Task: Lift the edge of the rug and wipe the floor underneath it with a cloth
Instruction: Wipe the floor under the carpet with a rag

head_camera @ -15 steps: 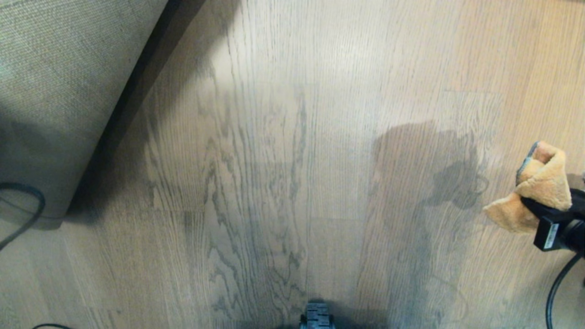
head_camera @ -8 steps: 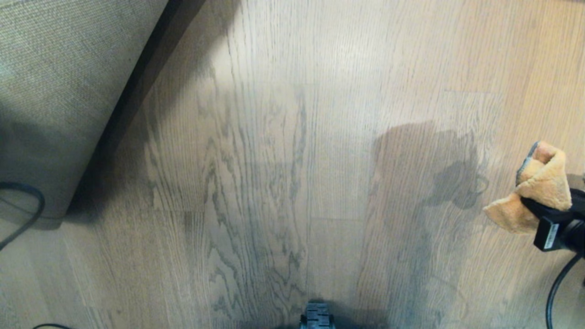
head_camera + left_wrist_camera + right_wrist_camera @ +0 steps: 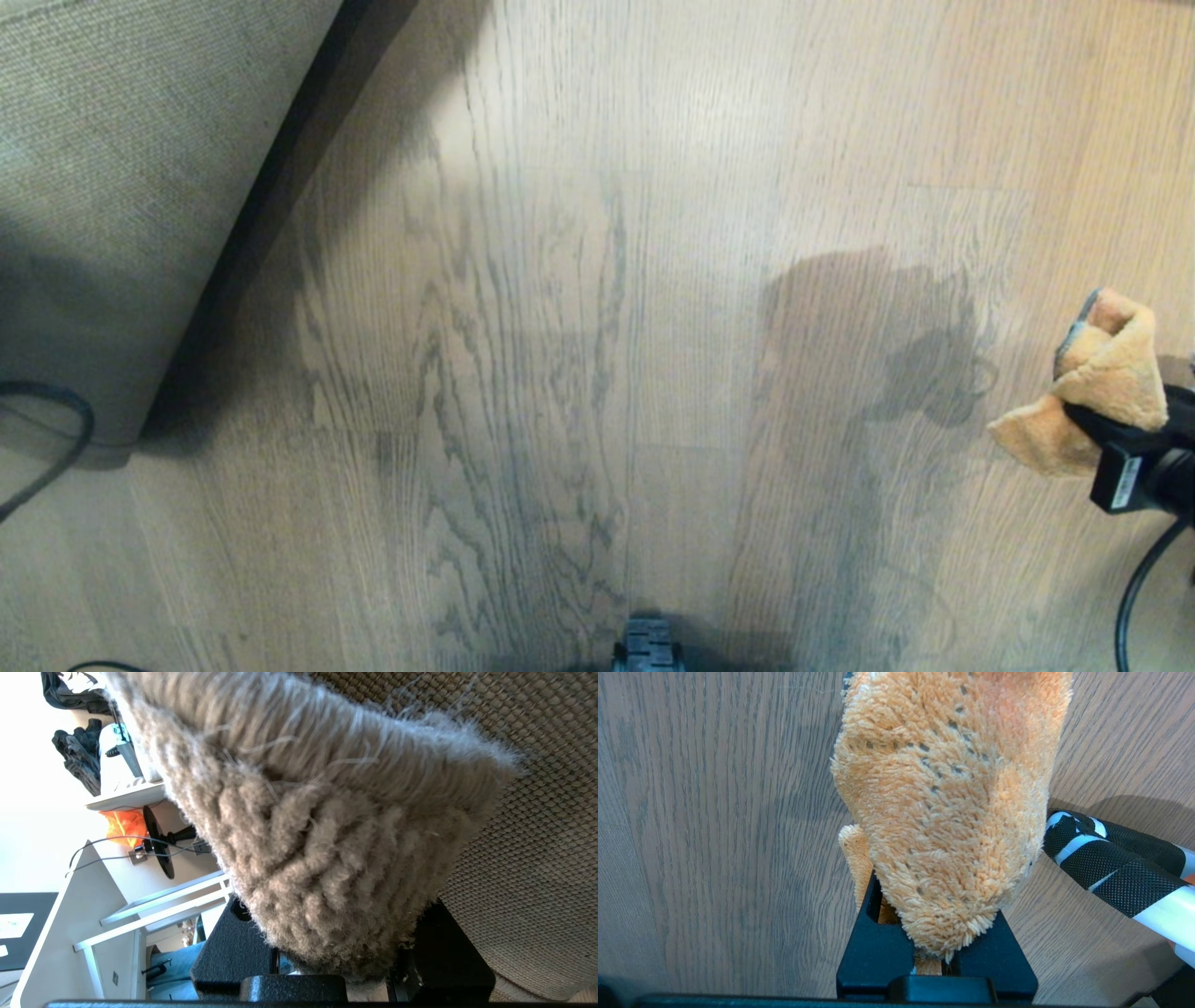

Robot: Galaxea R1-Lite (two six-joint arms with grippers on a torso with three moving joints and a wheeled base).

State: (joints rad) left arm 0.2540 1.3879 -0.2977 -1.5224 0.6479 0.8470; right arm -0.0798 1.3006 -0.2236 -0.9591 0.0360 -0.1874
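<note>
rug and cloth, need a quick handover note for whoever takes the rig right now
Left gripper: shut on the rug edge, holding it lifted; the woven backing faces the head camera at upper left.
Right gripper: shut on the cloth, at the right edge of the head view, apparently above the floor, not pressed to it.
Done: rug raised, cloth in hand, bare planks exposed.
Left: bring the cloth across to the uncovered floor beside the raised rug, wipe it, then lower the rug.
</note>
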